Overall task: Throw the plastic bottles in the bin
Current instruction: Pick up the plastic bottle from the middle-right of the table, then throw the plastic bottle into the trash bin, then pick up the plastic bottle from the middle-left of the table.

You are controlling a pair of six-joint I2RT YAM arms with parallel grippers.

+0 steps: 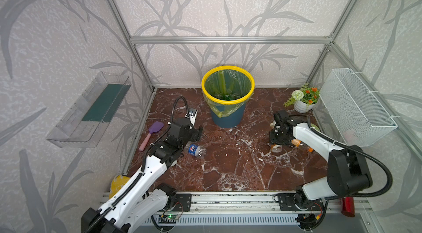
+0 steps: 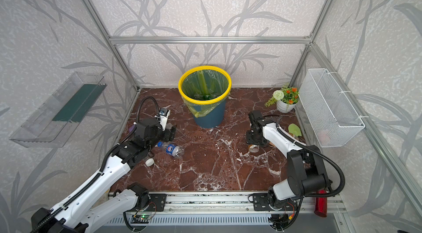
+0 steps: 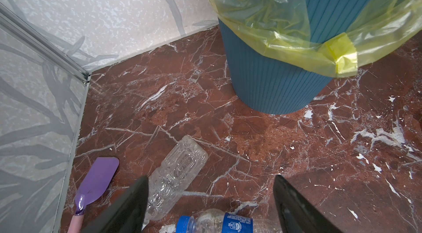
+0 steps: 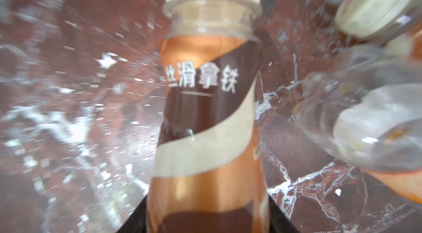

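Observation:
The bin point(image 1: 228, 115) point(image 2: 207, 116) stands at the back middle, dark blue with a yellow rim and a yellow-green liner; its wall fills the upper right of the left wrist view point(image 3: 274, 78). My left gripper point(image 1: 198, 132) point(image 3: 211, 197) hangs open, low over the floor. Under it lie a blue-labelled, blue-capped bottle point(image 3: 228, 222) point(image 1: 195, 149) point(image 2: 171, 149) and a clear bottle point(image 3: 178, 174). My right gripper point(image 1: 277, 138) point(image 4: 209, 199) is shut on a brown bottle point(image 4: 205, 129) point(image 2: 254, 148) with a cream cap, down at the floor. A clear bottle point(image 4: 365, 124) with an orange cap point(image 1: 309, 149) lies beside it.
A purple spatula point(image 1: 151, 133) point(image 3: 96, 181) lies by the left wall. At the back right stands a flower pot point(image 1: 303, 104), with a white wire basket point(image 1: 356, 106) on the right wall. A clear tray point(image 1: 89, 108) hangs on the left wall. A red cylinder point(image 1: 348, 206) stands at the front right.

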